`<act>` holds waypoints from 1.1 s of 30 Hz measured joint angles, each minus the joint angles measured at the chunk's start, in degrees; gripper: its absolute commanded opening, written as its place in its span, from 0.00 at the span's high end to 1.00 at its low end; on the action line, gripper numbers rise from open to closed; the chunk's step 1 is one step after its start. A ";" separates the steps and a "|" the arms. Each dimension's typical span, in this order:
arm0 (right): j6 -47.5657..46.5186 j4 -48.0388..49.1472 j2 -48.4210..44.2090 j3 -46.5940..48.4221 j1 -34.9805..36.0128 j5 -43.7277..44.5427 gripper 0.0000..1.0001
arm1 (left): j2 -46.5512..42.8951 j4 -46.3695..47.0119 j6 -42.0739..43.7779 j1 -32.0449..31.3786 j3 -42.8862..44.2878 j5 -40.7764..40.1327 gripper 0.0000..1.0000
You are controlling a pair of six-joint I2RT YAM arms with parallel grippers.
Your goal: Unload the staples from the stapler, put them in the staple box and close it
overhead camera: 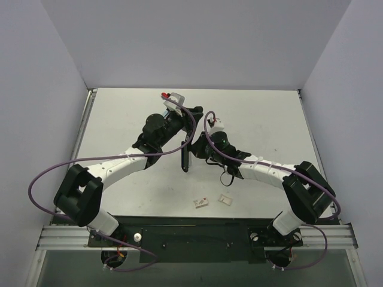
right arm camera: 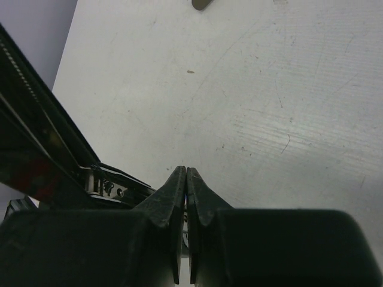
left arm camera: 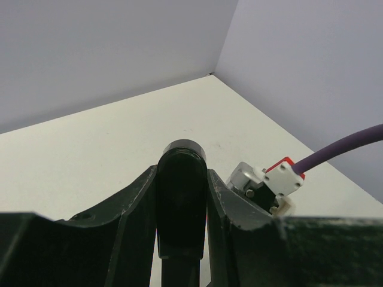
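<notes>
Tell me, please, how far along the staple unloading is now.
Done: the stapler is clamped in the left gripper and looks opened, its metal rail exposed. In hand: the right gripper, fingers closed, sits beside that rail. Left: no staples visibly out; two small pieces on the table are too small to identify.

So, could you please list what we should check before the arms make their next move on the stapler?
1. Left gripper clamped on the stapler: ok.
2. Right gripper shut, fingertips together; anything pinched between them: cannot tell.
3. Stapler opened, magazine rail exposed beside the right gripper: ok.
4. Staples left in the magazine rail: cannot tell.
5. Two small pieces on the table lie apart from both arms: ok.
</notes>
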 measured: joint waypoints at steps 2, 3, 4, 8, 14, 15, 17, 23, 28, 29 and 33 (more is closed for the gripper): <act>0.31 1.16 0.39 0.20 -0.57 -0.76 1.00 | 0.83 0.44 -0.20 0.52 0.11 0.20 1.00; 0.42 1.46 0.48 0.22 -0.79 -0.98 1.00 | 1.16 0.57 -0.28 0.63 0.20 0.17 1.00; 0.70 1.88 0.59 0.22 -1.01 -1.29 1.00 | 1.62 0.63 -0.39 0.83 0.31 0.24 1.00; 1.92 3.74 1.90 0.31 -1.77 -2.54 1.00 | 3.26 0.92 -0.46 0.98 1.05 0.44 1.00; 3.91 5.68 4.15 0.31 -2.60 -4.11 1.00 | 6.36 0.90 0.04 1.33 3.41 1.81 1.00; 4.31 6.01 4.31 0.28 -2.78 -4.42 1.00 | 6.78 0.87 0.15 1.36 3.89 2.12 1.00; 5.22 7.30 4.61 0.26 -3.10 -5.27 1.00 | 7.61 0.92 0.46 1.40 5.05 2.82 1.00; 8.59 11.78 6.73 -0.15 -3.91 -8.72 1.00 | 9.40 1.22 0.59 1.88 6.60 4.28 1.00; 9.77 12.37 7.85 -0.15 -4.28 -10.12 1.00 | 9.81 1.20 0.57 2.05 6.60 4.63 1.00; 9.81 12.57 7.82 -0.15 -4.28 -10.29 1.00 | 9.81 1.22 0.59 2.05 6.60 4.70 1.00; 9.79 12.50 7.69 -0.15 -4.28 -10.45 1.00 | 9.64 1.07 0.57 2.05 6.60 4.79 1.00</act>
